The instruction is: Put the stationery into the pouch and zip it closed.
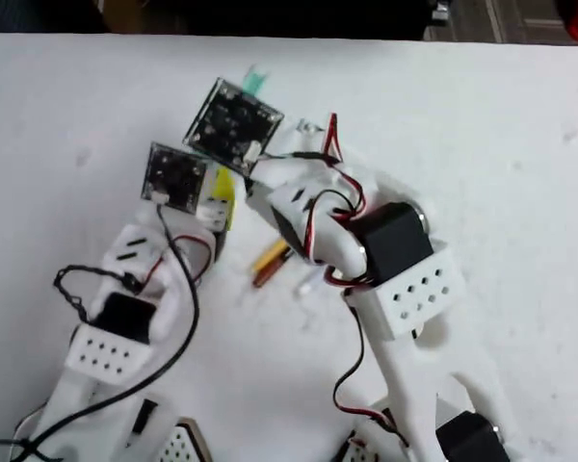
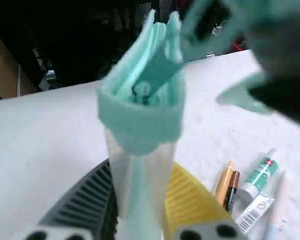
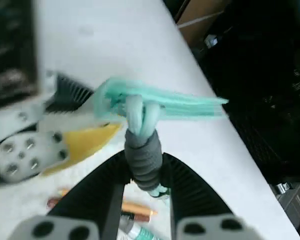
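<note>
Left wrist view first: where is the pouch?
— The mint-green pouch with the clear plastic body (image 2: 140, 115) stands upright over the white table (image 2: 40, 140), clamped between the grey and yellow jaws of my left gripper (image 2: 140, 172).

And your other arm?
— My right gripper (image 3: 144, 167) has its black jaws pinched on the grey wrapped pull tab (image 3: 140, 142) at the pouch's top edge.

So which step is this?
— Working the zip, I'd judge. The orange pen (image 2: 223, 181), the brown pen (image 2: 234, 189) and the white tube with a green label (image 2: 257, 175) lie on the table just beside the pouch, so loading isn't done. Next I'd need to hold the body steady and draw the tab straight along the teeth, without twisting the mouth.

What can't you make out?
— Whether the mouth is open or zipped, and whether anything is inside. In the high view my wrist cameras (image 1: 233, 120) sit over the grip point, with a mint corner of the pouch poking past them.
</note>
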`<move>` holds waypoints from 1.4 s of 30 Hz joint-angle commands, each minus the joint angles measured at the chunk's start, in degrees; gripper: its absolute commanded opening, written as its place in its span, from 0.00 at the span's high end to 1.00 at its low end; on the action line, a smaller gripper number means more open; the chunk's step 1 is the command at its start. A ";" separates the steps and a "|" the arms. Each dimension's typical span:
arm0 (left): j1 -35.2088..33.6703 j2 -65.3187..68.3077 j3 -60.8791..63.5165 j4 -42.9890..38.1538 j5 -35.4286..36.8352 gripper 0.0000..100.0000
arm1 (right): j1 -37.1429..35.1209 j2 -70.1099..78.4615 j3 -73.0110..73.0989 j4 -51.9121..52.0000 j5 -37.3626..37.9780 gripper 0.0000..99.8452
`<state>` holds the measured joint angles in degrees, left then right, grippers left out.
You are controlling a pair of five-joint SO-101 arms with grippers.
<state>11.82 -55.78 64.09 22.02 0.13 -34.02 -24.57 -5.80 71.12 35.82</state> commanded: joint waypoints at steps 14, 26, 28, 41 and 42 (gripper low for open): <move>0.31 -24.84 9.41 9.41 2.64 0.97 | 9.80 9.54 -2.73 -16.75 -5.89 0.98; 0.13 -25.01 10.64 9.58 2.64 0.97 | 13.05 15.16 -2.90 -24.22 -7.38 0.98; -0.04 -25.01 10.64 9.58 2.64 0.97 | 13.76 16.84 -4.66 -24.48 -7.47 0.98; -2.86 -25.01 10.37 9.58 2.64 0.97 | 16.57 34.33 -31.30 -12.97 -7.56 0.98; -2.86 -25.01 10.37 9.58 2.64 0.97 | 16.66 35.65 -33.05 -12.70 -7.56 0.98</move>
<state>9.89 -79.60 74.73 31.87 2.07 -20.22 9.89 -30.77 58.46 29.05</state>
